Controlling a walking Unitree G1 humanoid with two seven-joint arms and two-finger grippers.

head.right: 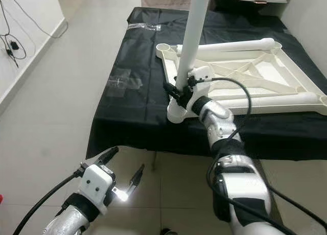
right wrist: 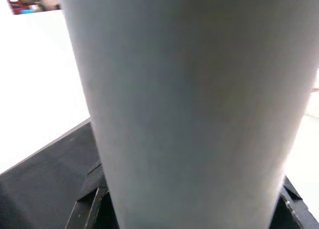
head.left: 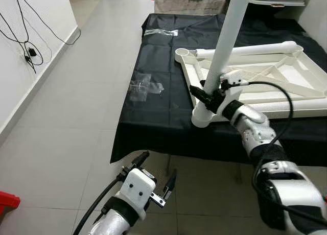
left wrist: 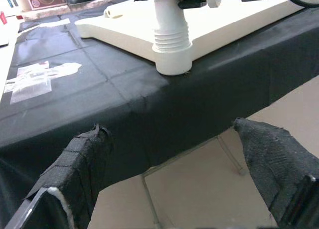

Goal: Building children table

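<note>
Table leg [head.left: 231,30] upright in corner socket [head.left: 202,117] at black-clothed table's [head.left: 153,127] near edge, clamped low by right gripper [head.left: 208,94]. Left gripper [head.left: 156,173] spread wide over bare floor [head.left: 61,143], well below.

One upturned tabletop [head.left: 286,87], three white legs [head.left: 230,36], two clear plastic bags [head.left: 144,87], one black cloth [head.left: 153,117].

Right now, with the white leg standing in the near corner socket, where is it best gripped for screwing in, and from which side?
Low on the smooth round shaft of the white leg, just above its threaded collar, where the right gripper is clamped now. Come from the near, open table edge: the upside-down tabletop with its ribs crowds the far side. The left gripper hangs open below.
</note>
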